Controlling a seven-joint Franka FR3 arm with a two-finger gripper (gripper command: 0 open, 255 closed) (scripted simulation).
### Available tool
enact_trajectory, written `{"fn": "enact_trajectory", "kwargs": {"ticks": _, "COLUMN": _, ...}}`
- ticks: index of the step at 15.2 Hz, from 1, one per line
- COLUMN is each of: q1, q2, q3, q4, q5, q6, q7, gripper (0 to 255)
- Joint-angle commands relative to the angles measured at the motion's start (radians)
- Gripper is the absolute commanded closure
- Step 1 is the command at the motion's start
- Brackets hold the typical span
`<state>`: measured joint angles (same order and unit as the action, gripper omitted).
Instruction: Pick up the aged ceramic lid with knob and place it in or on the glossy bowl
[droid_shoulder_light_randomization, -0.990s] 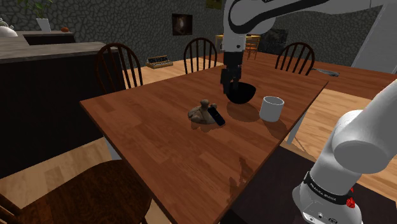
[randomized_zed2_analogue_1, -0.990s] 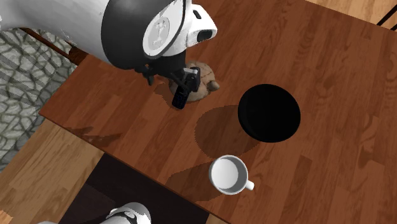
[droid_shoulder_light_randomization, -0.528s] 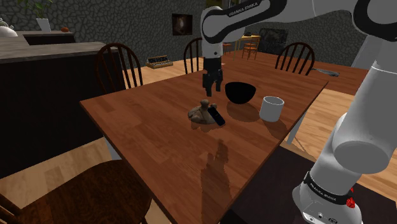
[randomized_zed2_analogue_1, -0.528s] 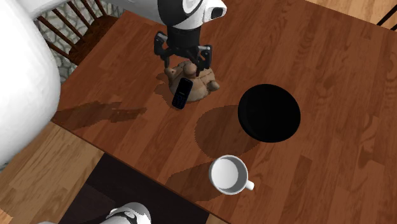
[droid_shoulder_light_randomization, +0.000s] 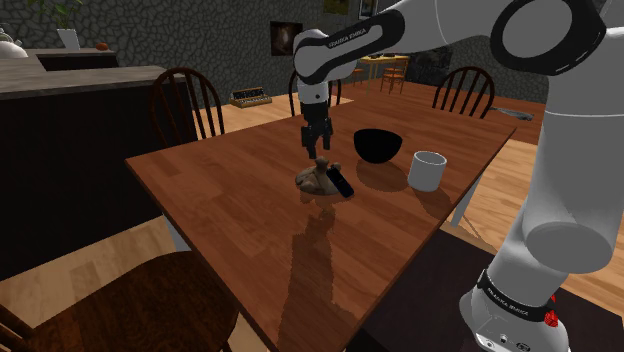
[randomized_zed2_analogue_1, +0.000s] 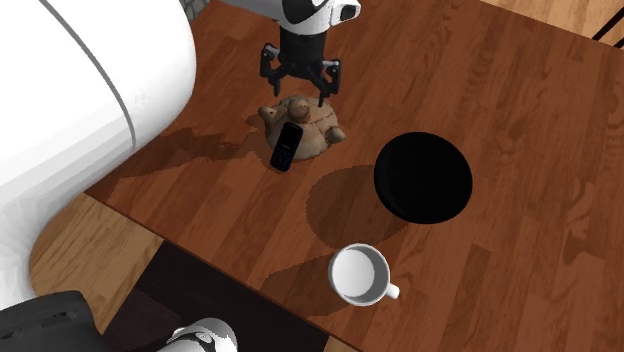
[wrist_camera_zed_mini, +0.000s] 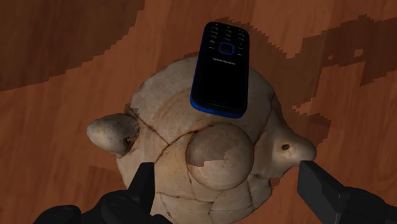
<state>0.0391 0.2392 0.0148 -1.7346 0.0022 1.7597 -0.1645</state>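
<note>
Over cracked lid (wrist_camera_zed_mini: 202, 156) | fingers (wrist_camera_zed_mini: 142, 186) apart | arm (droid_shoulder_light_randomization: 345, 40) reads FRANKA EMIKA

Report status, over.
Gripper open, over the knob. Lid on table, not gripped. Black phone resting on lid's edge.

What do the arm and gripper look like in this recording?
The arm is white with dark joints; one link carries white FRANKA EMIKA lettering, and a black band with a red mark rings its base. The gripper is all black, with two blocky fingers.
</note>
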Motion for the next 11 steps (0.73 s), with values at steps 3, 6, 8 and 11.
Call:
{"fn": "enact_trajectory", "kwargs": {"ticks": 3, "q1": 0.000, "q2": 0.005, "q3": 0.000, "q4": -0.047, "q5": -0.001, "q6": 0.052, "q7": -0.001, "gripper": 0}}
{"fn": "enact_trajectory", "kwargs": {"ticks": 6, "q1": 0.000, "q2": 0.006, "q3": 0.000, "q4": -0.067, "q5": -0.001, "q6": 0.073, "q7": -0.001, "gripper": 0}}
{"fn": "enact_trajectory", "kwargs": {"ticks": 8, "q1": 0.000, "q2": 0.006, "q3": 0.000, "q4": -0.067, "q5": -0.001, "q6": 0.073, "q7": -0.001, "gripper": 0}}
{"fn": "enact_trajectory", "kwargs": {"ticks": 11, "q1": 0.000, "q2": 0.006, "q3": 0.000, "q4": -0.067, "q5": -0.001, "q6": 0.073, "q7": -0.001, "gripper": 0}}
